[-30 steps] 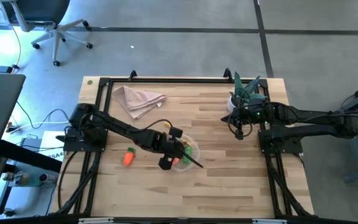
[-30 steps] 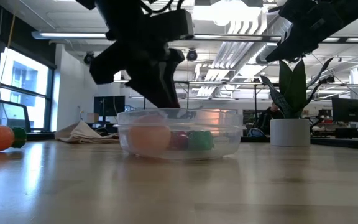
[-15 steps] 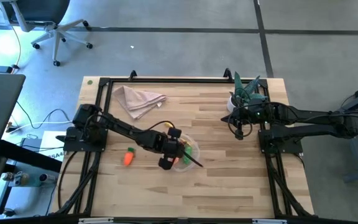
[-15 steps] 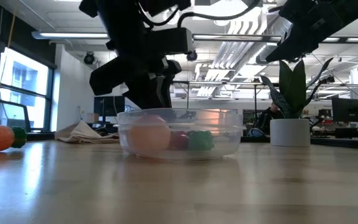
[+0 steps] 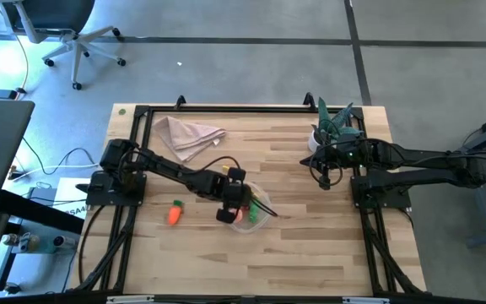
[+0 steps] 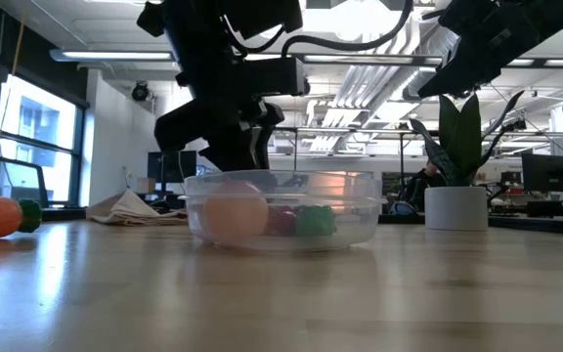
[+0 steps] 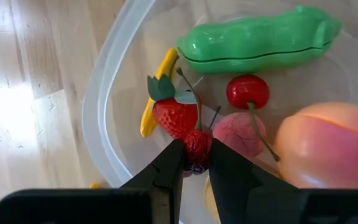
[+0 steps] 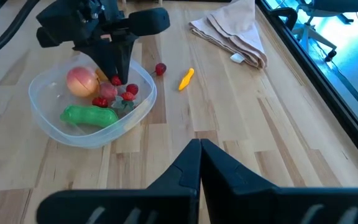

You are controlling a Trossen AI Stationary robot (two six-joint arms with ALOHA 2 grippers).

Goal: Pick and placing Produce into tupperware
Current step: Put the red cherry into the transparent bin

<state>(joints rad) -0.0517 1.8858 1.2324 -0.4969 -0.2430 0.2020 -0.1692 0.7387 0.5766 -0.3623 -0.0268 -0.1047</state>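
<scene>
left gripper clenched on small red fruit inside tupperware | right gripper clenched, idle near plant

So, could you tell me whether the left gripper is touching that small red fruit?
Touching. The left wrist view shows the left gripper pinching the small red fruit between its fingertips, inside the tupperware.

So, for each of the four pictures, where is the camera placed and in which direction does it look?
High view: above the table, looking down at a slant; both dark arms show, left tool over the round clear plastic container.
Low view: at table-top height, looking level into the room; arms come from above.
Left wrist view: on the left arm, looking into the container at the small red fruit between its fingers.
Right wrist view: on the right arm, looking across the table; its shut tool shows.
All four share the container.
</scene>
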